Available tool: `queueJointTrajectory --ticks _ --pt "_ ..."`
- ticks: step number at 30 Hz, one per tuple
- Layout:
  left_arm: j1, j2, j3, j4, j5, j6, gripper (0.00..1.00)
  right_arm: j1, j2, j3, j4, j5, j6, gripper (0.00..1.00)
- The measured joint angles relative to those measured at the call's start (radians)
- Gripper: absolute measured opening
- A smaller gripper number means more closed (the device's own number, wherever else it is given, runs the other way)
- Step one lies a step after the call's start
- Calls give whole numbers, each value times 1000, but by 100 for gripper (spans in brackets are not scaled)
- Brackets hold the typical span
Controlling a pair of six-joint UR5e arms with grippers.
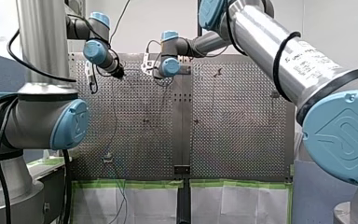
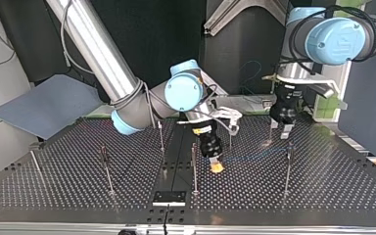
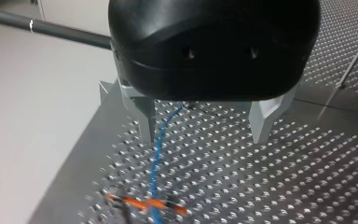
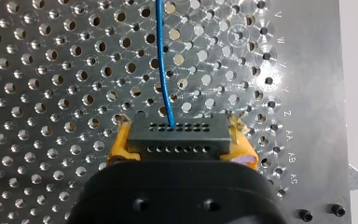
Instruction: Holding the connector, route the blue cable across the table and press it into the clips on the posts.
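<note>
- Pinching the connector [image 4: 177, 137] between the yellow pads [image 4: 116, 148] of my right gripper [image 4: 179, 140] in the right wrist view, with one pad pressing on each short end of the dark block.
- Turning the connector's face, with its two rows of small holes, away from the gripper.
- Feeding the blue cable [image 4: 162, 60] out of the row farther from the gripper, then straight ahead over the perforated table [image 4: 51, 70].
- Hanging that same right gripper [image 2: 217, 164] a little right of centre in the top view, tilted, with its yellow tips just above the table and its arm coming in from the upper left of the frame.
- Drawing the blue cable [image 2: 254, 155] as a faint thin line from there toward the right of the frame, low over the table, as far as the area below my left gripper [image 2: 285, 129].
- Keeping the left gripper [image 3: 205, 126] spread wide in the left wrist view, with its metal fingers [image 3: 144, 119] well apart and clamping nothing.
- Passing the blue cable [image 3: 157, 158] close along the inner side of one metal finger; touching or not, cannot tell.
- Crossing an orange and black piece [image 3: 144, 204] ahead of that gripper, too blurred to name.
- Standing upright as thin posts [image 2: 194, 169] across the lower half of the top view, with one at lower centre just beside the right gripper, one at the lower right near the cable's line, and others toward the lower left.
</note>
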Motion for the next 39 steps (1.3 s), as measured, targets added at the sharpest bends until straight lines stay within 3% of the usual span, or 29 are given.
queueJointTrajectory --ticks 11,17,26,36,38,39 --pt "-38 -40 33 89 -6 31 100 -1 2 0 -2 0 0 0" --pt "-63 -87 77 134 -37 26 100 -1 3 0 -3 1 0 0" --pt "-94 -163 152 156 -82 24 100 -1 5 0 -3 -1 0 0" --pt "-103 -248 191 177 -97 18 100 -1 6 0 -2 -2 0 0" --pt "-103 -266 193 179 -108 18 86 -1 6 0 -2 -2 0 0" --pt "-103 -272 193 180 -113 17 86 -1 6 0 -2 -2 0 0"
